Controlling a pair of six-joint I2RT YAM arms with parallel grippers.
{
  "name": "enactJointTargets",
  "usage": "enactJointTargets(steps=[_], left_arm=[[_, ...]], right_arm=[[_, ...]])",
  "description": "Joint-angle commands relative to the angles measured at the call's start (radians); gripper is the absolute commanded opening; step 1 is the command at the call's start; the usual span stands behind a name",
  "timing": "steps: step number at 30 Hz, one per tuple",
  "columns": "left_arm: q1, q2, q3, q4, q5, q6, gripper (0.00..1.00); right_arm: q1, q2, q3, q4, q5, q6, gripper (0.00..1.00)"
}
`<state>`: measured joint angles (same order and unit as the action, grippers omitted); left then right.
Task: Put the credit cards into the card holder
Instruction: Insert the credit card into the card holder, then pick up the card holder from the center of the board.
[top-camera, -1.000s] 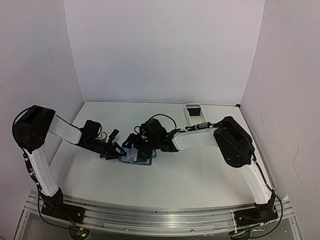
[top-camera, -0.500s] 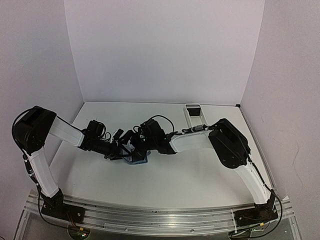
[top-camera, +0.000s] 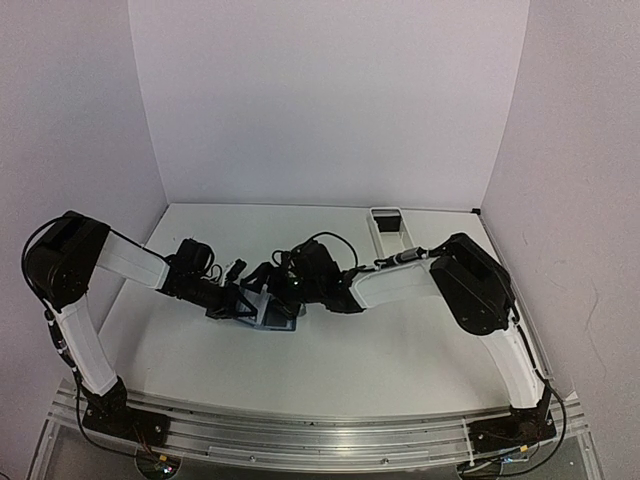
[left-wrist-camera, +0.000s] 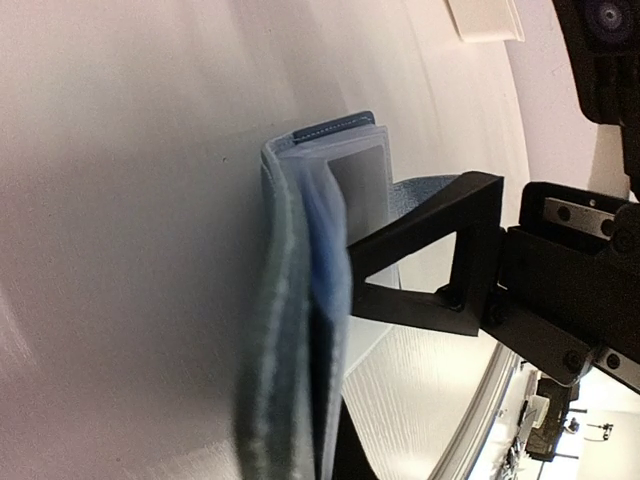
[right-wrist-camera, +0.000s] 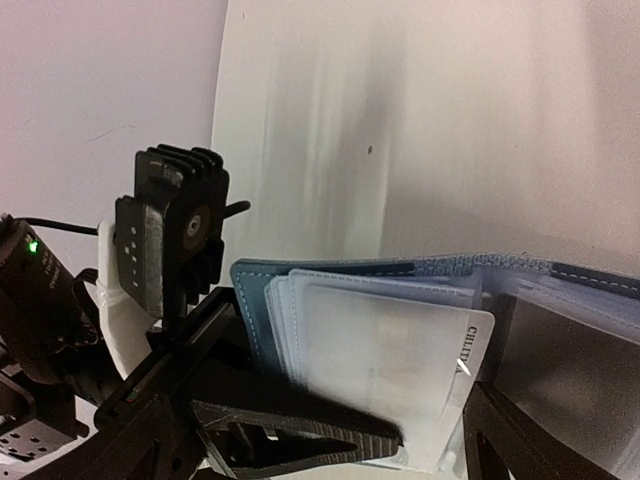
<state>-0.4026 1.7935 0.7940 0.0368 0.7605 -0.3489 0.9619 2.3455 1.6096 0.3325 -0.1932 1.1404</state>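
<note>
Left gripper (top-camera: 241, 302) is clamped shut on the card holder (top-camera: 276, 316) cover, directly ahead of its fingertips. Right gripper (right-wrist-camera: 420, 452), jaws wide, straddles the pockets. Credit cards (top-camera: 386, 224) sit in the card holder's clear sleeves, between the right gripper's open fingers.

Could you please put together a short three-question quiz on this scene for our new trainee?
1. True or false: the small blue folding card holder lies shut and flat, far from both grippers.
2. Where does the long white rectangular tray stand? A) at the near left corner of the white table; B) at the table's far edge, right of centre; C) under the card holder.
3. Fill in: the left gripper is shut on the card holder, while the ____ gripper's black fingers stand wide open.

Key
1. False: it is open, its clear sleeves fanned, with both grippers at it.
2. B.
3. The right gripper.
</note>
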Motion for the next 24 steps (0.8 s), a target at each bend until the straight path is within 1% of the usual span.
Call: enactJointTargets(steps=[1, 3, 5, 8, 9, 11, 13, 14, 17, 20, 22, 24], left_arm=[[-0.002, -0.058, 0.071, -0.141, -0.087, 0.033, 0.00], [-0.002, -0.066, 0.112, -0.228, -0.148, 0.040, 0.00], [-0.002, -0.070, 0.138, -0.286, -0.182, 0.054, 0.00], [-0.004, -0.070, 0.182, -0.372, -0.269, 0.080, 0.00], [-0.005, -0.069, 0.191, -0.389, -0.285, 0.085, 0.00], [-0.008, -0.066, 0.213, -0.430, -0.328, 0.099, 0.00], [-0.010, -0.061, 0.238, -0.464, -0.360, 0.106, 0.00], [-0.012, -0.057, 0.251, -0.483, -0.373, 0.107, 0.00], [-0.018, -0.033, 0.286, -0.527, -0.400, 0.109, 0.00], [-0.022, -0.014, 0.301, -0.553, -0.418, 0.112, 0.00], [-0.024, -0.001, 0.317, -0.568, -0.425, 0.114, 0.00], [-0.025, 0.009, 0.335, -0.581, -0.430, 0.116, 0.01]], right_arm=[[0.012, -0.130, 0.001, -0.071, 0.076, -0.130, 0.96], [0.010, -0.175, 0.008, -0.148, 0.129, -0.207, 0.96], [0.008, -0.207, 0.016, -0.219, 0.181, -0.247, 0.96], [-0.010, -0.237, 0.001, -0.381, 0.265, -0.251, 0.92], [-0.015, -0.233, 0.001, -0.413, 0.272, -0.247, 0.91], [-0.030, -0.194, 0.029, -0.527, 0.275, -0.256, 0.89], [-0.033, -0.137, 0.100, -0.615, 0.291, -0.305, 0.88], [-0.033, -0.092, 0.165, -0.644, 0.287, -0.344, 0.88], [-0.033, -0.030, 0.269, -0.648, 0.243, -0.391, 0.89], [-0.033, 0.019, 0.312, -0.647, 0.240, -0.402, 0.89], [-0.032, 0.054, 0.337, -0.646, 0.229, -0.402, 0.86], [-0.034, 0.081, 0.363, -0.642, 0.204, -0.395, 0.81]])
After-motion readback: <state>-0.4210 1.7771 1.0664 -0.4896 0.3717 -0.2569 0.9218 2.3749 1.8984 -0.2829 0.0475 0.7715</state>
